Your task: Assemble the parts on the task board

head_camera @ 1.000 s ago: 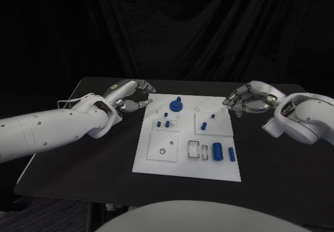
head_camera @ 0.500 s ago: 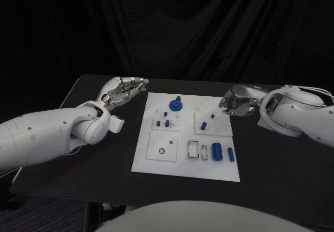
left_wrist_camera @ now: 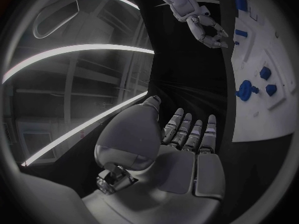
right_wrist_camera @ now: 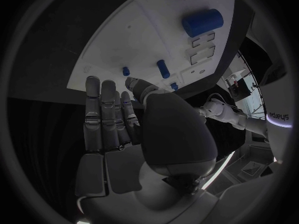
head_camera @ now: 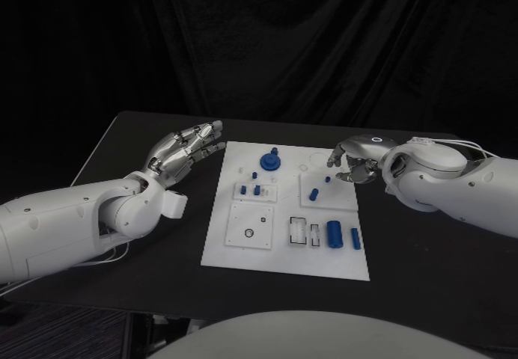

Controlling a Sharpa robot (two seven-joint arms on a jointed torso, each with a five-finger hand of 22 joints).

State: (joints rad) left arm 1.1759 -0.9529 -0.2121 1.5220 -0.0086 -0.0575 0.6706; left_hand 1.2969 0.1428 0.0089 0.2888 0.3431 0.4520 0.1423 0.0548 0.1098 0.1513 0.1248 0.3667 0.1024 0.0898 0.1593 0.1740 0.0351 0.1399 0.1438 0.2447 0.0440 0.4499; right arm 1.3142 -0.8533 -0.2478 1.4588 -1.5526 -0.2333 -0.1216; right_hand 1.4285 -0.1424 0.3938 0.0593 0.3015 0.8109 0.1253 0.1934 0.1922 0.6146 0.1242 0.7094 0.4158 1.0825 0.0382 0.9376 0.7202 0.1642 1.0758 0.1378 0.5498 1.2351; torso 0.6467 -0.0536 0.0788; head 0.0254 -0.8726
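Task board (head_camera: 243,250) lies flat mid-worktop (head_camera: 141,134), long side running away from the robot. Left hand (head_camera: 186,149) hovers over the bare worktop just off the board's far-left corner, palm sideways, fingers straight and slightly fanned, holding nothing; the left wrist view confirms flat open fingers (left_wrist_camera: 187,134) with an empty palm. Right hand (head_camera: 351,159) sits at the board's far-right edge, over or just beside it, fingers curled down loosely; the right wrist view shows its fingers (right_wrist_camera: 106,114) extended side by side with nothing between them and the thumb, so it looks empty, though contact with the board can't be judged from the head view. Parts on the board: round blue knob part (head_camera: 271,161) standing at the far middle, two small blue pegs (head_camera: 251,188) in the small square block left of centre, a third just beyond it, two blue pegs in the right square block, a fat blue cylinder (head_camera: 336,233) lying on its side near right, a thin blue pin (head_camera: 355,238) lying just beside it toward the board's right edge. White plate with a dark ring hole (head_camera: 251,232) near left; rectangular slots (head_camera: 301,231) between it and the cylinder. Neither hand touches any blue part.
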